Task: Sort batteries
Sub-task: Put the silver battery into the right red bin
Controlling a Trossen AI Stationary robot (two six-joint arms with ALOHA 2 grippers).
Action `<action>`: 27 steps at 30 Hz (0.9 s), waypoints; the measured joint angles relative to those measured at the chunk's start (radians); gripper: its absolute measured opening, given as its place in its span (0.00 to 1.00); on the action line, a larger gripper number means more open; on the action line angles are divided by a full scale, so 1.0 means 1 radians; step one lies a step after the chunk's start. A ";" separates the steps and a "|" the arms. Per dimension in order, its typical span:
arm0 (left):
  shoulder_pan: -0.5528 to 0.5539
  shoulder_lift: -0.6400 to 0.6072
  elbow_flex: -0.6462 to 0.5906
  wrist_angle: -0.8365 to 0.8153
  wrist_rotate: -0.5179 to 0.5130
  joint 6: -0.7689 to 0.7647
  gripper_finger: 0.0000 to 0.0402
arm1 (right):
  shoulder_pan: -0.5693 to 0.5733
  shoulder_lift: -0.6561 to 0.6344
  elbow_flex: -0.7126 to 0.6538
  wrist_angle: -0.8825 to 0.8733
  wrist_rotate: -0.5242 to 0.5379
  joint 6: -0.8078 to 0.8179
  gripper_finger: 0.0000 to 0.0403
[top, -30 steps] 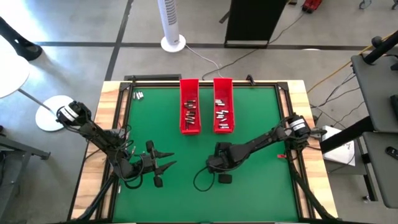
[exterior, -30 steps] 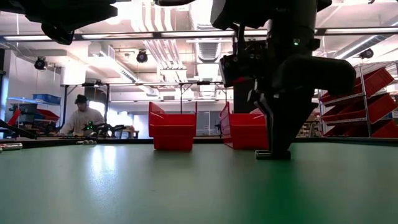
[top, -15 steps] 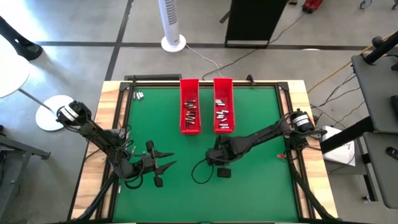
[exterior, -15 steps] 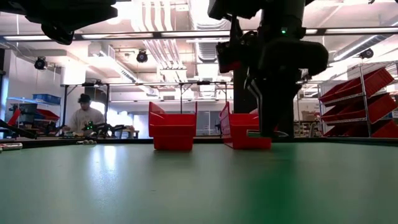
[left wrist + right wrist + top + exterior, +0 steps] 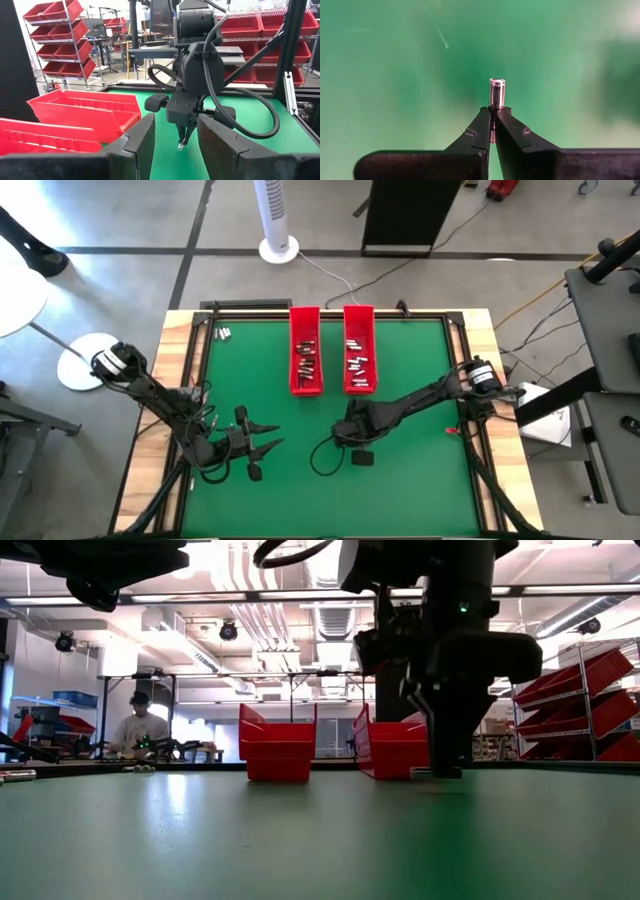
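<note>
Two long red trays (image 5: 305, 365) (image 5: 358, 363) stand side by side at the table's far middle, with several batteries lying in each. A few loose batteries (image 5: 222, 333) lie at the far left corner. My right gripper (image 5: 493, 111) hangs over the table's middle, near side of the trays, pointing down and shut on one small silvery battery (image 5: 496, 90). My left gripper (image 5: 280, 436) waits open and level at the near left, aimed at the right gripper, with nothing between its fingers (image 5: 145, 142). My right gripper pinches the middle of the battery (image 5: 493, 120) between its two fingertips, coming from above and pointing down. The battery lies level across the fingers, and its ends stick out to either side of them. It hangs clear of the green table.
The right arm's black cable (image 5: 322, 462) loops over the mat near the gripper. Open green mat (image 5: 420, 480) lies on the near right. A black frame (image 5: 180, 380) borders the mat. A person (image 5: 140, 728) sits far behind the table.
My right gripper has risen from the mat with the battery, which now hangs clear of the table, and has drifted a little toward the red trays. It has stayed shut throughout.
</note>
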 joint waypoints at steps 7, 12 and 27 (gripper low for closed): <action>0.000 0.000 0.000 0.000 0.000 0.000 0.32 | 0.000 -0.004 0.000 0.003 0.000 -0.001 0.03; 0.000 0.000 0.000 -0.001 0.000 0.000 0.32 | -0.008 -0.017 0.001 -0.001 0.000 0.000 0.03; 0.000 0.000 0.000 -0.010 0.000 0.000 0.32 | -0.247 -0.207 0.099 -0.154 0.158 -0.233 0.03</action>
